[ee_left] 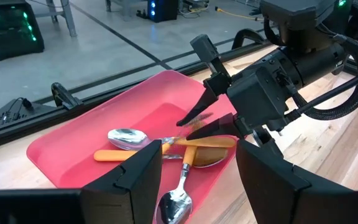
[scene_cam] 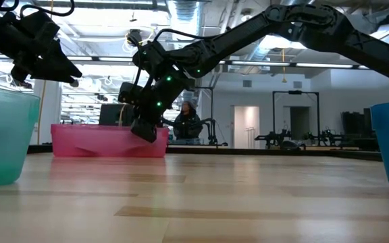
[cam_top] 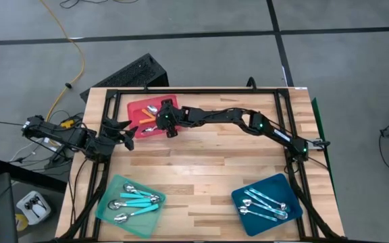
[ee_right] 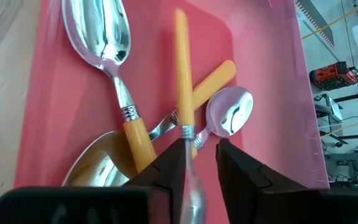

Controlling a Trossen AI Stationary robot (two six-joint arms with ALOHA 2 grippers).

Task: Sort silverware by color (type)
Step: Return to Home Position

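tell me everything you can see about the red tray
The red tray looks like glossy plastic: shallow, rectangular, with rounded corners and a low raised rim. It sits flat on the wooden table near one edge. Several orange-handled spoons lie crossed inside it, towards one end. The right hand hovers just above them, open.

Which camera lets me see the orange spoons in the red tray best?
The right wrist view: the orange spoons fill it, bowls and handles clear, in the red tray. The left wrist view shows them farther off. The high view shows them tiny, partly under the right gripper; in the low view the tray wall hides them.
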